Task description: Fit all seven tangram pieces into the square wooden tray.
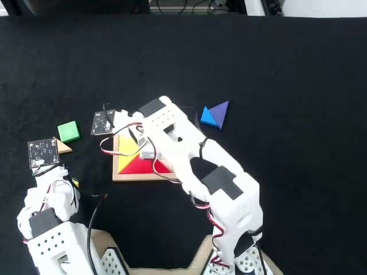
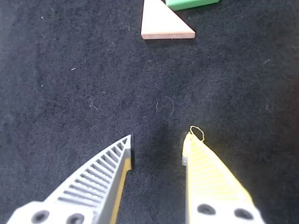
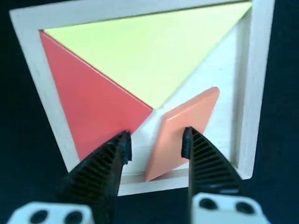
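Observation:
The square wooden tray (image 1: 120, 173) lies at the table's middle left, with a large yellow triangle (image 3: 154, 56) and a large red triangle (image 3: 93, 107) flat inside. An orange parallelogram (image 3: 180, 135) sits in the tray's bare corner, one end resting on the rim (image 3: 259, 93). My right gripper (image 3: 155, 142) hovers open over it, and its fingers do not pinch it. Low over the black cloth my left gripper (image 2: 159, 147) is open and holds nothing. A plain wooden triangle (image 2: 163, 23) and a green square (image 2: 191, 3) lie just ahead of it.
A blue triangle (image 1: 209, 117) and a purple triangle (image 1: 221, 111) touch each other right of the tray. The right arm (image 1: 172, 140) stretches across the tray and hides part of it. The left arm (image 1: 46, 200) stands at the front left.

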Controlling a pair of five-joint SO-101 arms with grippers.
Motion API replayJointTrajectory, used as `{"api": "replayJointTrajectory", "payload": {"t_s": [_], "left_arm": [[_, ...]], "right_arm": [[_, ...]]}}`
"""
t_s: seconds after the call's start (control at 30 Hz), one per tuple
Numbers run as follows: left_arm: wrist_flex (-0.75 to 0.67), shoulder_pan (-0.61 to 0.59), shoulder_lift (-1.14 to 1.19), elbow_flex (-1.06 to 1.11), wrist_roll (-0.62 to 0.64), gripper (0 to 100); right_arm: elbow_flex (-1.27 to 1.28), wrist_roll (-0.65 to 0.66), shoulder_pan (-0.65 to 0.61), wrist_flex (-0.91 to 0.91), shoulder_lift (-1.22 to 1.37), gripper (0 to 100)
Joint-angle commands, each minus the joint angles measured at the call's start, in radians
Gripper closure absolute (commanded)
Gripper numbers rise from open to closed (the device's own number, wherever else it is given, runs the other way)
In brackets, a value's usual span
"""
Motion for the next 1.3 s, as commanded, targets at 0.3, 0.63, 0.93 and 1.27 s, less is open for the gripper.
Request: {"api": "replayJointTrajectory", "payload": {"t_s": [0.3,0.63,0.93,1.27], "left_arm": [[-0.012,0.001,-0.006,-0.004,-0.005,82],[-0.012,0.001,-0.006,-0.004,-0.005,82],[-0.012,0.001,-0.006,-0.004,-0.005,82],[-0.012,0.001,-0.006,-0.004,-0.005,82]], "right_arm": [[-0.142,0.009,0.023,0.086,0.002,80.8],[-0.140,0.026,0.031,0.081,0.004,80.8],[-0.117,0.037,0.049,0.060,0.004,80.8],[-0.113,0.037,0.038,0.035,0.045,80.8]]}}
